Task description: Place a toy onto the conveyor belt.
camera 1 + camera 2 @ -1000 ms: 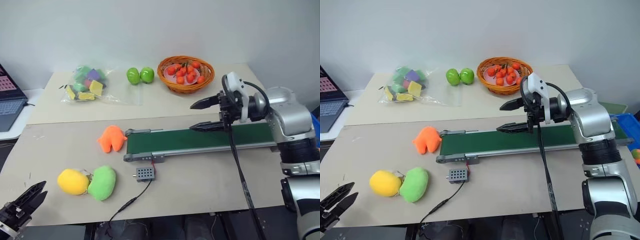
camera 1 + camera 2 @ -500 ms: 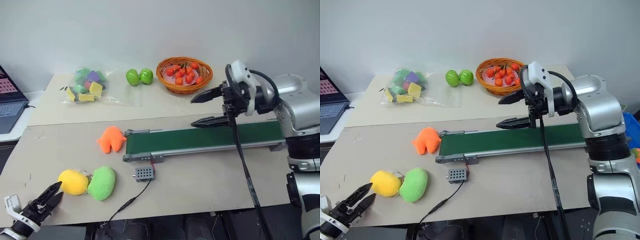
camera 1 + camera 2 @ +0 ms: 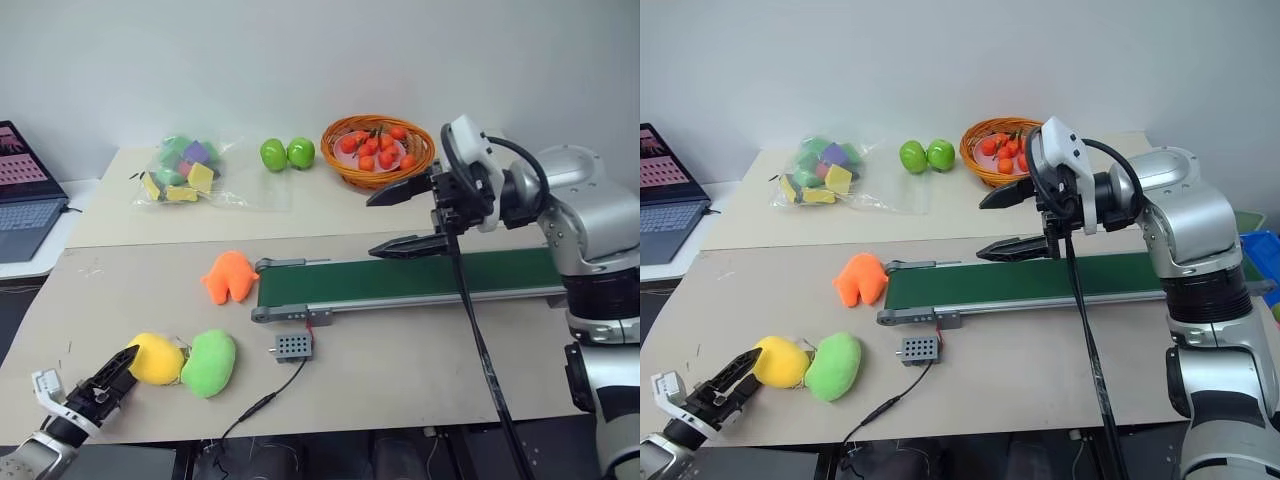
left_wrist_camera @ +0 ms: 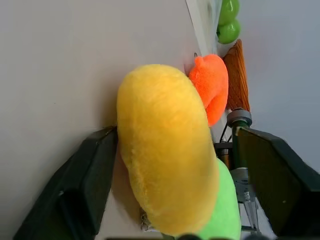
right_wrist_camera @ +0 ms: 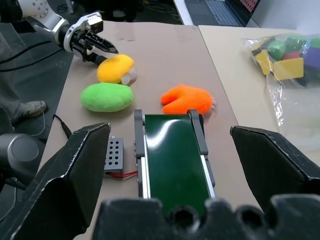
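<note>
On the beige table [image 3: 420, 370], the largest thing is the conveyor belt [image 3: 400, 280], a long dark green strip in a grey frame that runs across the middle from near the orange plush [image 3: 228, 277] out to the right. Above its right half hangs the right gripper [image 3: 398, 218], its two black fingers spread wide with nothing between them, pointing toward the left over the belt without touching it. Behind it, at the back of the table, sits a wicker basket [image 3: 377, 163] of small orange-red fruit, with two green apples [image 3: 286, 153] beside it and a clear bag of coloured blocks [image 3: 186, 172] farther left. A laptop [image 3: 28, 195] stands at the far left edge.

Near the front left corner lie two plush toys touching each other: the lime-green plush [image 3: 209, 362] on the right and the toy [image 3: 157, 359], bright yellow, on the left, both resting on the table and well apart from the belt. The left gripper [image 3: 112, 372] reaches in from the lower left, and the left wrist view shows its fingers [image 4: 82, 185] parted to either side of the yellow plush; one finger is against its side, while whether the other touches is unclear. A small grey box [image 3: 291, 346] with a black cable lies just in front of the belt's left end.
</note>
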Controlling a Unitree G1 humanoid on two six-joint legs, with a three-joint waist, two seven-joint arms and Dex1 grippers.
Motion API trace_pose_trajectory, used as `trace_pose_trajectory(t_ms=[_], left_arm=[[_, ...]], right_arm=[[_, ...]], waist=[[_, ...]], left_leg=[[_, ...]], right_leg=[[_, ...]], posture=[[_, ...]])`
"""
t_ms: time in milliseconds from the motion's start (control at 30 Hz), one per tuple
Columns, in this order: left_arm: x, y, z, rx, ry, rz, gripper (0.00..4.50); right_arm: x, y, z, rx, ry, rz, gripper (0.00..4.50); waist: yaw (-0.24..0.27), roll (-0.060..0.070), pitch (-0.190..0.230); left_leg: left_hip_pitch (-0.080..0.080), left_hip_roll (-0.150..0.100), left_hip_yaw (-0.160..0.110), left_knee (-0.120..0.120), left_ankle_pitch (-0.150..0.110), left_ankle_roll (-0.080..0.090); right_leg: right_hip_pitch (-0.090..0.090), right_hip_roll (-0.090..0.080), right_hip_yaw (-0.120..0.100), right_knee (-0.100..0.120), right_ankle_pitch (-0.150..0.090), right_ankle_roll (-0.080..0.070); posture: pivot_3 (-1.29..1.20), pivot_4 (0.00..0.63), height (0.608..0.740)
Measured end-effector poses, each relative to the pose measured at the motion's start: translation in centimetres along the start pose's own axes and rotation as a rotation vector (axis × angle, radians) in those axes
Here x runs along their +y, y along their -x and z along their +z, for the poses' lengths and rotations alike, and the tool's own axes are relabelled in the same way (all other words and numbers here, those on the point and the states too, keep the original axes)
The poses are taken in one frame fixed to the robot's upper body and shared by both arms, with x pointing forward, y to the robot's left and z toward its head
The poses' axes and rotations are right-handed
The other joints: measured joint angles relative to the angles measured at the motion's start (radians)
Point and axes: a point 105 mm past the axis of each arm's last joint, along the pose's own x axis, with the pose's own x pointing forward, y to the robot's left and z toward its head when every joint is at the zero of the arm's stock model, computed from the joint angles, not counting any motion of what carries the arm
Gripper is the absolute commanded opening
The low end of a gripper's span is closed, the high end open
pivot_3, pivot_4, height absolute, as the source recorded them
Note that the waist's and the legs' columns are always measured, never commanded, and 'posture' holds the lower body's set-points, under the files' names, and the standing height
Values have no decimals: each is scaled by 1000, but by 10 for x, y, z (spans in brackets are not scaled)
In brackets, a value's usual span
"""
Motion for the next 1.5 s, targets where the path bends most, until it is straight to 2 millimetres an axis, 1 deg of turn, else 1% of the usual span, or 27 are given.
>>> trace_pose_trajectory(t_ms=[133,167,233,267,333,433,533,567,633,700,767,833,867,900,933,1000,1033,1067,1133,1167,1233,1267,1333,1367,1400,1500], left_arm=[[4,-4,-5,22,20,12,1132],[3,-5,-4,23,23,8,886],[-1,-6,-3,28,30,-8,203],[-2,-7,-2,27,37,-11,68],[0,-10,2,6,51,2,68],[1,-5,12,-44,87,-1,68],[2,-1,27,-87,113,28,68],[-2,-1,31,-87,111,26,68],[-15,-4,42,-91,104,-9,68],[-42,-10,59,-86,31,-69,68],[-73,-19,70,-71,-84,-132,68],[-113,-31,75,-49,-240,-201,68],[-125,-36,74,-34,-301,-215,68],[-146,-45,69,-6,-405,-234,68],[-166,-54,60,33,-508,-261,68],[-191,-66,42,100,-632,-297,68],[-199,-73,28,154,-693,-306,68],[-201,-78,15,213,-754,-294,68],[-194,-86,-16,373,-916,-241,68],[-193,-88,-24,410,-962,-239,68],[-194,-91,-28,433,-1035,-233,68],[-196,-96,-28,434,-1119,-223,68],[-213,-105,-27,399,-1296,-244,68],[-216,-105,-26,392,-1323,-249,68],[-223,-107,-27,374,-1395,-266,68],[-233,-111,-36,380,-1599,-318,68]], right_arm=[[-1,0,0,0,-1,-7,4500],[-1,0,0,0,-1,-9,4500],[-1,0,0,0,-1,-10,4500],[-1,0,-1,0,-2,-11,4500],[-1,1,-2,1,-7,-18,4500],[-1,1,-4,2,-13,-23,4500],[-2,1,-5,3,-17,-27,4500],[-2,1,-6,2,-18,-28,4500],[-2,1,-6,0,-21,-29,4500],[-3,0,-7,-6,-26,-27,4500],[-3,0,-10,-8,-37,-25,4500],[-1,-2,-15,-14,-54,-20,4500],[-1,-2,-17,-16,-59,-20,4500],[-1,-1,-20,-19,-70,-27,4500],[-1,-1,-23,-23,-84,-31,4500],[0,-1,-27,-32,-99,-35,4500],[0,-1,-29,-34,-107,-38,4500],[1,0,-31,-36,-114,-43,4500],[1,1,-35,-46,-132,-56,4500],[1,1,-35,-52,-136,-58,4500],[1,1,-34,-60,-135,-63,4500],[2,2,-34,-69,-134,-75,4500],[3,3,-36,-77,-142,-87,4500],[3,3,-36,-77,-143,-88,4500],[4,2,-37,-77,-143,-90,4500],[5,2,-41,-77,-153,-107,4500]], waist=[[0,0,0],[0,0,0],[3,3,0],[3,5,0],[3,8,-1],[-2,8,-1],[-14,5,0],[-17,4,1],[-22,1,2],[-21,-2,2],[-20,-3,3],[-21,-3,3],[-21,-3,3],[-21,-4,3],[-21,-4,3],[-22,-4,3],[-23,-4,3],[-26,-4,3],[-38,-3,3],[-41,-3,4],[-44,-3,4],[-41,-3,4],[-32,-3,4],[-31,-3,4],[-30,-3,4],[-25,-3,5]], left_leg=[[0,0,0,0,0,0],[0,0,0,0,0,0],[0,0,0,0,0,0],[1,0,0,0,0,0],[1,0,0,-1,0,-1],[1,3,1,-2,1,-1],[1,4,1,-2,0,-2],[1,4,1,-2,0,-3],[0,4,1,-2,0,-3],[0,4,1,-2,-1,-3],[-1,4,1,-2,-1,-3],[-1,4,1,-2,-1,-3],[-1,5,1,-2,-1,-3],[-1,5,1,-2,-1,-3],[-1,5,1,-2,-2,-3],[-2,5,1,-2,-2,-2],[-2,5,2,-2,-2,-2],[-2,5,3,-2,-3,-2],[-1,7,5,-2,-5,-3],[-2,8,6,-3,-5,-3],[-2,13,7,-3,-6,-4],[-2,15,7,-3,-6,-6],[-1,17,7,-4,-6,-7],[-1,17,8,-4,-6,-7],[-1,17,9,-4,-6,-7],[-1,17,10,-4,-6,-7]], right_leg=[[0,0,0,0,0,0],[0,0,0,0,0,0],[0,0,0,0,0,0],[0,0,0,1,0,0],[0,0,0,1,0,0],[-1,3,0,1,1,-1],[-1,4,0,1,1,-1],[-2,4,0,0,1,-1],[-2,4,0,0,1,-1],[-2,5,-1,0,1,-2],[-1,5,-1,0,1,-2],[-1,4,-1,0,1,-2],[-1,4,-1,0,1,-2],[-1,4,-1,-1,1,-2],[-1,4,-2,-2,1,-2],[-1,4,-2,-3,1,-2],[-1,4,-2,-3,1,-2],[-2,5,-2,-3,1,-2],[-3,6,-2,-4,1,-2],[-3,8,-1,-5,2,-3],[-3,13,-2,-8,4,-6],[-3,16,-2,-13,5,-8],[-3,17,-3,-15,6,-9],[-3,17,-3,-15,6,-9],[-3,17,-2,-15,6,-10],[-3,17,-2,-15,6,-10]], posture=[[0,150,740],[0,150,740],[0,150,740],[0,150,740],[0,150,740],[0,150,740],[0,150,740],[0,150,740],[0,150,740],[0,150,740],[0,150,740],[0,150,740],[0,150,740],[0,150,740],[0,150,740],[0,150,740],[0,150,740],[0,150,740],[0,150,740],[0,150,740],[0,150,740],[0,150,740],[0,150,740],[0,150,740],[0,150,740],[0,150,740]])
